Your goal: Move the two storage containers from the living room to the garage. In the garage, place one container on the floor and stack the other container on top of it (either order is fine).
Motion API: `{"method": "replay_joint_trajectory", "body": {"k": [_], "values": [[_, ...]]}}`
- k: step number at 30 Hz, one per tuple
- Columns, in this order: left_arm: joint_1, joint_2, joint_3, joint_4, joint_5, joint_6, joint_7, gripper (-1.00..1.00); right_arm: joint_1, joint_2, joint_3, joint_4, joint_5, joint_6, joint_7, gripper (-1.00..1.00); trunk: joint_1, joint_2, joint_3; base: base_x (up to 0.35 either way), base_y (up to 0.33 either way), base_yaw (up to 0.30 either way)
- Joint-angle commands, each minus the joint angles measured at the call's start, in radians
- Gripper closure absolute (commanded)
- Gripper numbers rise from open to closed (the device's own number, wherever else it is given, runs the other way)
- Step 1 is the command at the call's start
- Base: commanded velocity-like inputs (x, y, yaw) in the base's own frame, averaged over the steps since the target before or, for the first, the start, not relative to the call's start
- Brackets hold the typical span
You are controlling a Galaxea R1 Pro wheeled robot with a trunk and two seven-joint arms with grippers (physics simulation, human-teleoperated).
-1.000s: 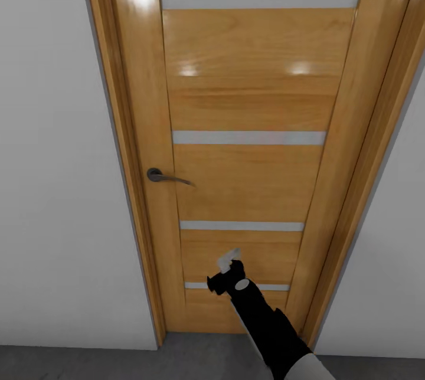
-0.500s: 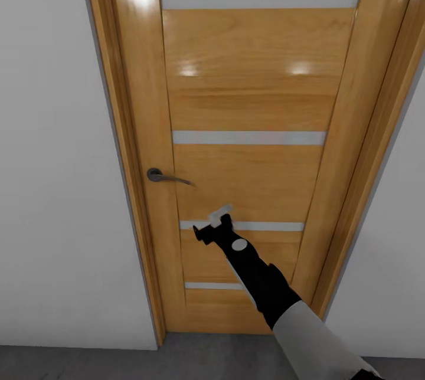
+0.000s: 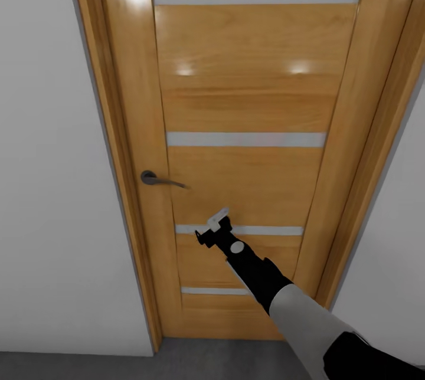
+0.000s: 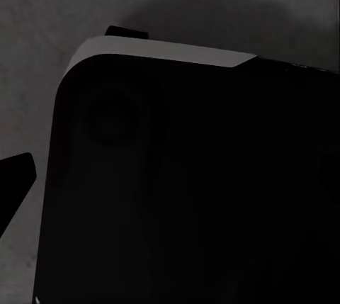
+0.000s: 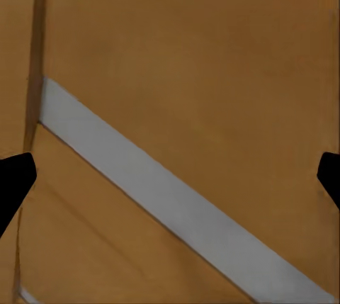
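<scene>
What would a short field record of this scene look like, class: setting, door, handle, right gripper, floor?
setting: closed wooden door with pale horizontal strips, set between white walls
handle: dark metal lever handle, on the door's left side
right gripper: right gripper raised in front of the door, below and right of the handle, not touching it; fingertips wide apart in the right wrist view
floor: grey floor strip at the door's foot

A strip of dark grey floor (image 3: 77, 366) lies below the closed wooden door (image 3: 242, 108).
</scene>
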Motion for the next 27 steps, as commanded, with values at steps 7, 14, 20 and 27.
{"method": "replay_joint_trajectory", "body": {"k": [7,14,20,27], "values": [[0.000,0.000,0.002,0.000,0.006,-0.003,0.001,-1.00,-0.001,0.000,0.000,0.024,0.011,0.008,-0.026,-1.00,0.000,0.000,-0.001,0.296,-0.148,0.000],[0.000,0.000,0.002,0.000,0.006,-0.003,0.001,-1.00,-0.001,0.000,0.000,0.024,0.011,0.007,-0.030,-1.00,0.000,0.000,-0.001,0.310,-0.044,0.000],[0.000,0.000,0.003,0.000,0.005,-0.003,0.001,-1.00,-0.031,0.000,-0.001,0.025,0.012,0.008,-0.030,-1.00,0.000,0.000,-0.001,0.315,-0.003,0.000],[0.000,0.000,0.003,0.000,0.005,-0.003,0.001,-1.00,-0.059,0.000,-0.001,0.029,0.010,0.012,-0.035,-1.00,0.000,0.000,-0.001,0.316,0.000,0.000]]}}
